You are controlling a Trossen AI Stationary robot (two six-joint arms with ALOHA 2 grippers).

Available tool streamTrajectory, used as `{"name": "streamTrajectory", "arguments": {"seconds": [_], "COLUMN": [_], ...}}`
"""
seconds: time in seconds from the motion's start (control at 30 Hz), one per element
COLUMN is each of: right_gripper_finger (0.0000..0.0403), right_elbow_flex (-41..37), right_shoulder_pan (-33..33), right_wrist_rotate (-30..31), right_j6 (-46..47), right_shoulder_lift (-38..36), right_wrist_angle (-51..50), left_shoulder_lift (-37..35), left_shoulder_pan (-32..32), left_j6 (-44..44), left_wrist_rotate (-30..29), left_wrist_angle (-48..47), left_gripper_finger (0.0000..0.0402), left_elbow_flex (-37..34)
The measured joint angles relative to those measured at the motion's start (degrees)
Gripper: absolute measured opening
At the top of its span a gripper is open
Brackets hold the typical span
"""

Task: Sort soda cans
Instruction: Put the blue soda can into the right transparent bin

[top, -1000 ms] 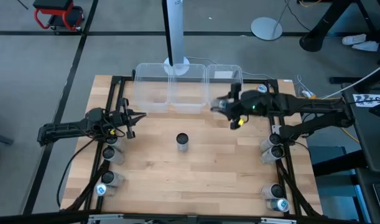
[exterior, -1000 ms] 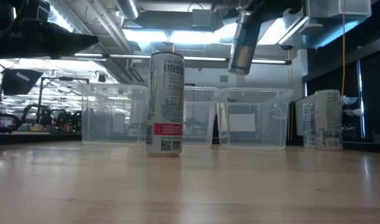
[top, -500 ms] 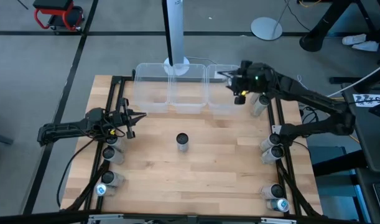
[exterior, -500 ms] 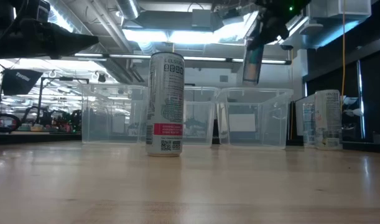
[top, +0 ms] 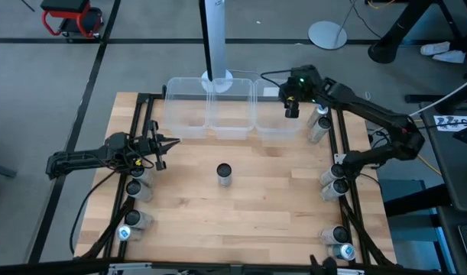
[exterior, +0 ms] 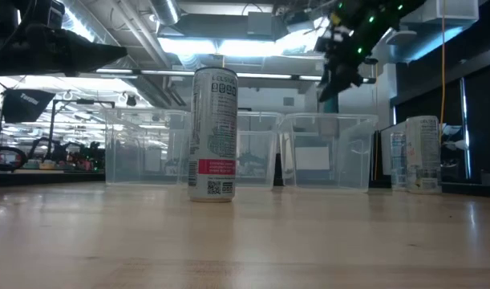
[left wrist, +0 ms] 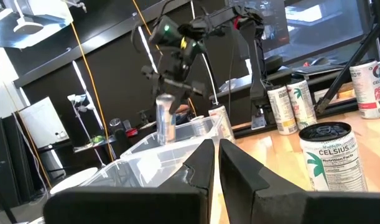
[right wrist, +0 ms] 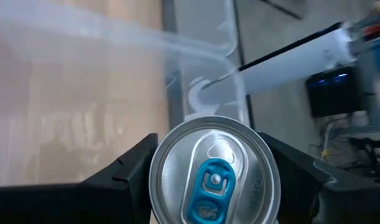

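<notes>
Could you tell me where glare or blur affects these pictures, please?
Low view: bright ceiling lights glare behind the right gripper, leaving it a dark shape. Right wrist view: the can is sharp, the clear bin behind it smeared. Left wrist view: reasonably sharp.

A wooden table [top: 248, 206] carries three clear bins [top: 231, 107] in a row along its far edge. One can [top: 224, 174] stands upright alone near the middle. More cans sit at the left edge [top: 134, 187] and at the right edge [top: 334, 183], beside the dark frame rails [top: 354, 206].
</notes>
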Motion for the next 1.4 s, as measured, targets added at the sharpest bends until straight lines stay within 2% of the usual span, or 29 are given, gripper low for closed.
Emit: {"name": "streamTrajectory", "arguments": {"seconds": [0.27, 0.67, 0.83, 1.0, 1.2, 1.4], "right_gripper_finger": [0.023, 0.023, 0.023, 0.023, 0.023, 0.023], "right_elbow_flex": [0.0, -0.02, -0.02, -1.44, -5.41, -6.6], "right_shoulder_pan": [-1.44, -1.53, -1.88, -2.51, -4.9, -5.7], "right_wrist_rotate": [-1.95, -5.92, -9.77, -11.08, -18.21, -19.52], "right_j6": [-2.19, -2.72, -2.52, -2.81, -1.85, -1.49], "right_shoulder_lift": [6.65, 12.75, 13.99, 15.56, 16.7, 16.83], "right_wrist_angle": [1.74, 7.75, 11.59, 14.73, 22.13, 23.67], "left_shoulder_lift": [0.0, 0.0, 0.0, 0.0, 0.0, 0.0], "left_shoulder_pan": [-0.01, 0.0, 0.0, 0.0, 0.0, 0.0], "left_j6": [0.15, 0.17, 0.17, 0.31, 0.42, 2.64], "left_wrist_rotate": [0.0, 0.0, 0.0, -0.02, -0.02, -0.02], "left_wrist_angle": [-1.06, -1.39, -1.37, -1.37, -1.35, -1.26], "left_gripper_finger": [0.0017, 0.0017, 0.0017, 0.0017, 0.0017, 0.0017], "left_elbow_flex": [0.0, 0.0, 0.0, 0.0, 0.0, 0.0]}}
